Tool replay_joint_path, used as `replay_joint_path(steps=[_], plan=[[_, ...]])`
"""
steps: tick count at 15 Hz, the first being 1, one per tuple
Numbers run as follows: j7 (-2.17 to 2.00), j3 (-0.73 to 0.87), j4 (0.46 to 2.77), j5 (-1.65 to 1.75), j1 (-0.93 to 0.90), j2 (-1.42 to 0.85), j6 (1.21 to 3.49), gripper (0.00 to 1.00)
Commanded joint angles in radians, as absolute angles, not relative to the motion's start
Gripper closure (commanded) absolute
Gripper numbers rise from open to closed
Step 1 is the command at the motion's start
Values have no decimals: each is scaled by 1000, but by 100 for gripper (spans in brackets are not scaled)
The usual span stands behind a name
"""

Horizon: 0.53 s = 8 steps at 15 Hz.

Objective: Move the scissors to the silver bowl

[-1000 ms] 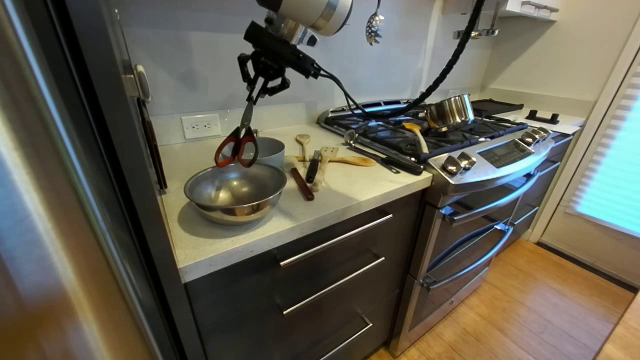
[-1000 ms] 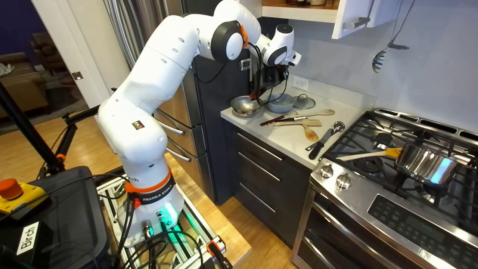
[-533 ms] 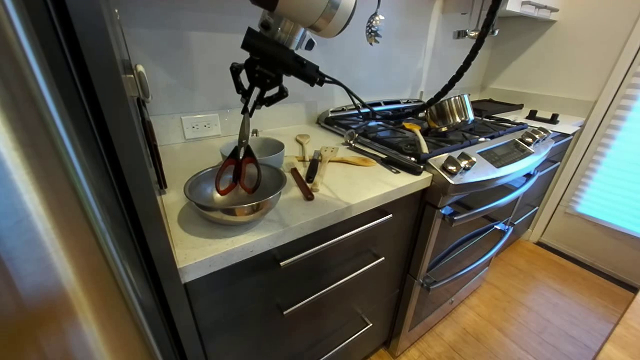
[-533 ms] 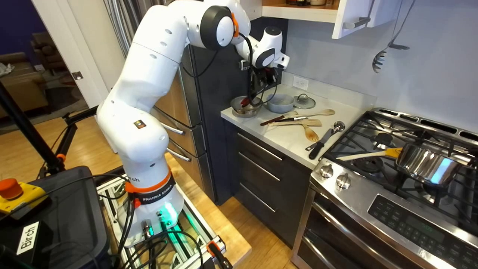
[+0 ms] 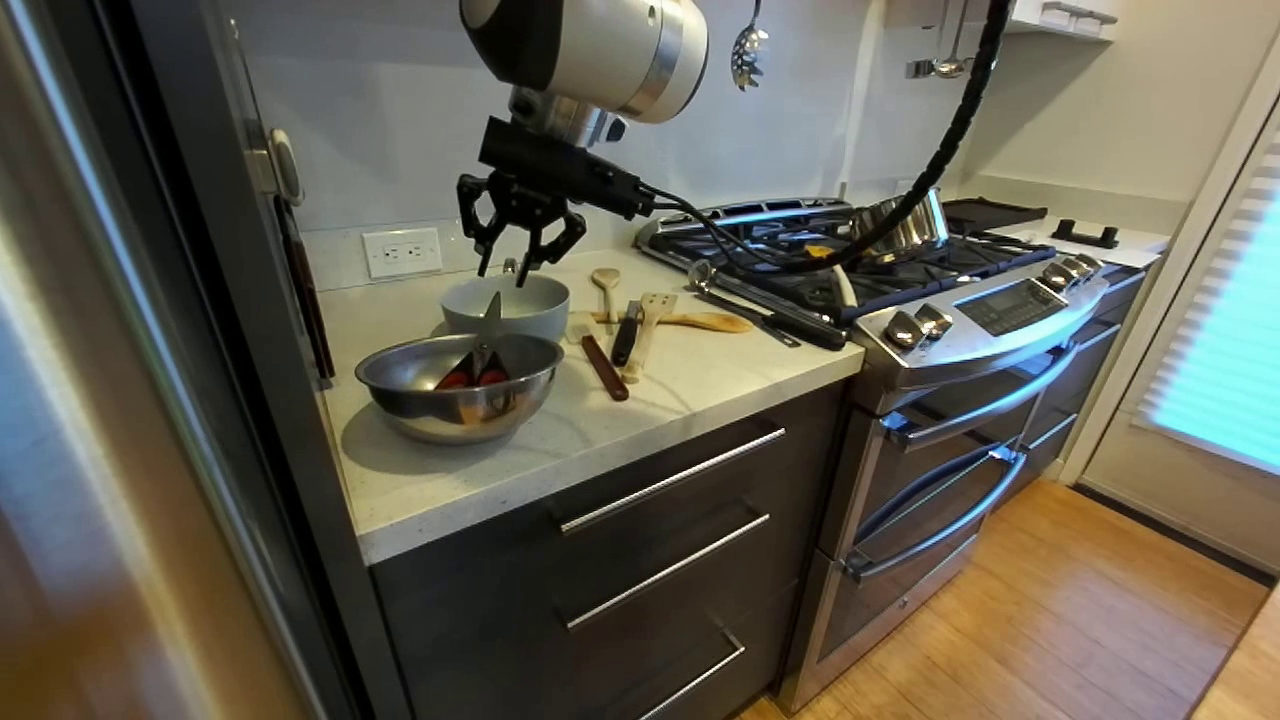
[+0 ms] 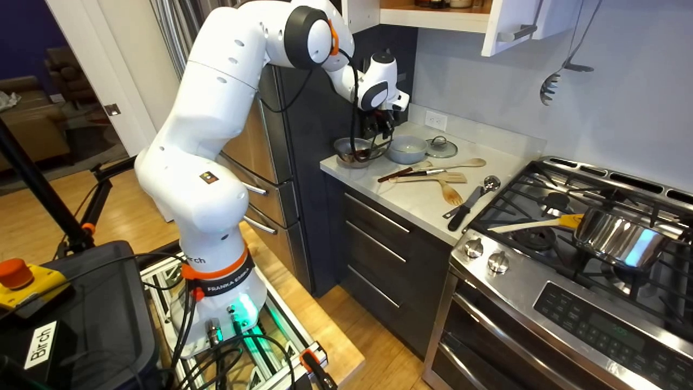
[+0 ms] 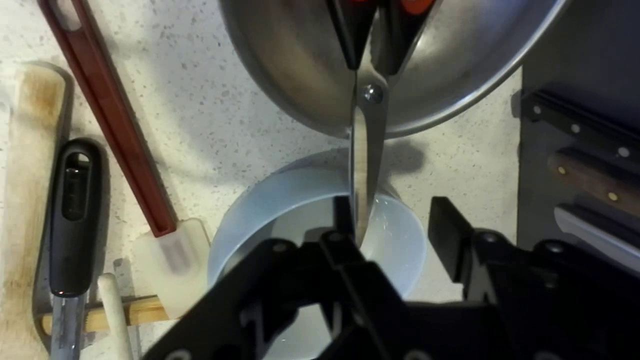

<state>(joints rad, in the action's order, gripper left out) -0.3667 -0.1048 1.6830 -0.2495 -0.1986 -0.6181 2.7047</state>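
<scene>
The scissors (image 5: 492, 325), with dark red and black handles, stand tilted in the silver bowl (image 5: 450, 412). Their handles are down inside it and the blades point up past the rim toward the wall. The wrist view also shows the scissors (image 7: 372, 95) and the bowl (image 7: 300, 85). My gripper (image 5: 503, 275) is open just above the blade tips, apart from them in that exterior view. In the wrist view the blade tip lies beside one finger of the gripper (image 7: 392, 220); the other finger is well away. In an exterior view a cable partly covers the silver bowl (image 6: 344, 151).
A grey-blue bowl (image 5: 540, 315) stands right behind the silver bowl, under the gripper. A red-handled spatula (image 7: 107, 112) and several wooden utensils lie beside it. Knives (image 7: 585, 180) hang on the dark side panel. A glass lid (image 6: 441, 149) lies near the wall.
My gripper has moved down and opened. The scissors have left the fingers and dropped handles-first into the silver bowl. The silver bowl has shifted and tilted slightly.
</scene>
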Motion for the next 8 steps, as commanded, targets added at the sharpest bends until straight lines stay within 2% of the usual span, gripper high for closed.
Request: replay_joint_path(steps=[1,4,8], plan=[[-409,-35,1734,-214,-213,-556,2712,23],[-396,-44,1759,-269,-157,-487,2742,2],[-390,-35,1704,-251,-137,-494,2725,0]])
